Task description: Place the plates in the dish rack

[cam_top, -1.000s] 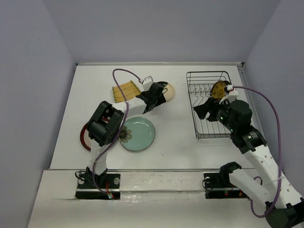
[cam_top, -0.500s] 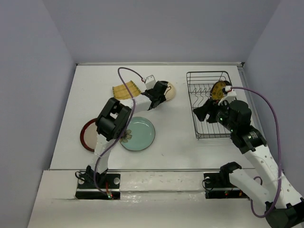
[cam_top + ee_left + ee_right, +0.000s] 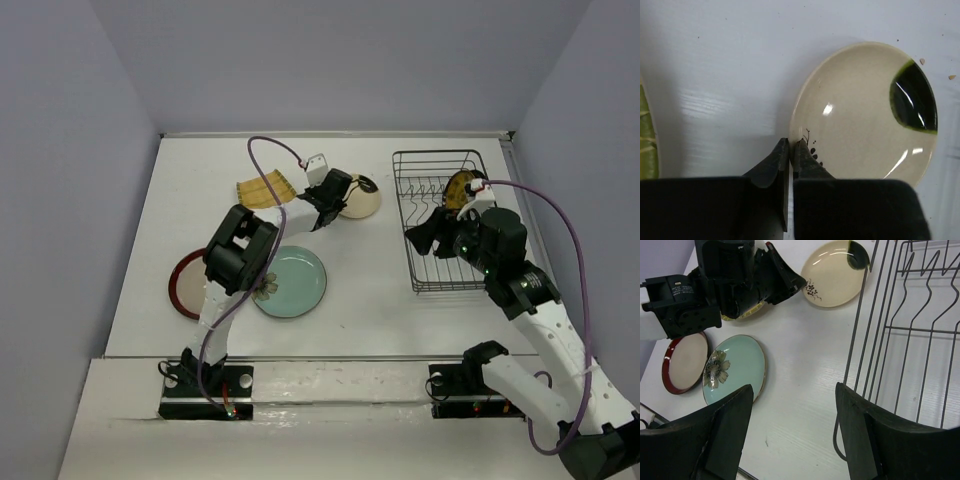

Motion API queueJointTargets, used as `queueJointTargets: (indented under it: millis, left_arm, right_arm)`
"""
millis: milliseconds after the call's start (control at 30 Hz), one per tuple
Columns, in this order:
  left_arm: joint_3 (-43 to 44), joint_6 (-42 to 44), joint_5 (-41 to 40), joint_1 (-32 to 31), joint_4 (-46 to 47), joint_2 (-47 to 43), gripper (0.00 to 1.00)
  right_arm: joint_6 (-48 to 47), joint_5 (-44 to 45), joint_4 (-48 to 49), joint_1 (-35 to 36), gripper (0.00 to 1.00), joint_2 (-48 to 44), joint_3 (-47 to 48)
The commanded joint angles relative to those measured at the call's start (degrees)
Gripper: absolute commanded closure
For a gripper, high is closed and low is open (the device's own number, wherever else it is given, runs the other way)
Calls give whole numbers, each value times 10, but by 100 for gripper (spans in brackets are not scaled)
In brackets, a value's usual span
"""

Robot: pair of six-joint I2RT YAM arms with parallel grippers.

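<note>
My left gripper (image 3: 336, 196) (image 3: 791, 144) is shut on the near-left rim of the small cream plate (image 3: 362, 203) (image 3: 865, 115), which has a dark patch at its far edge and lies at the table's back middle. The yellow ribbed plate (image 3: 262, 190) lies left of it. Nearer the front are the pale teal flower plate (image 3: 292, 283) (image 3: 735, 367) and the red-brown-rimmed plate (image 3: 184, 287) (image 3: 684, 362). The black wire dish rack (image 3: 445, 270) (image 3: 910, 330) stands at the right with an ochre plate (image 3: 460, 188) upright at its far end. My right gripper (image 3: 428, 233) (image 3: 795, 430) hangs open and empty at the rack's near-left side.
The left arm stretches over the table between the teal plate and the cream plate. White walls close the table at the back and both sides. Bare table (image 3: 370, 290) lies between the teal plate and the rack.
My left gripper has reached forward and closed on the cream plate's rim, nudging the plate slightly to the right. The right arm has stayed still.
</note>
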Motion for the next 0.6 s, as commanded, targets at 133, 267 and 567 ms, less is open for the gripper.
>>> queueJointTargets:
  millis: [133,267,567]
  left_arm:
    - [-40,137,-23,6,49,-59,94]
    - [-92,184,-1,6,108,-128,94]
    - [-188,201,45,1,123,-312,94]
  right_arm:
    - [-13,-34,-3,3,28,18,43]
    - [-16,-62,-3,3,22,52,55]
    - [-15,-78,27,3,8,117,75]
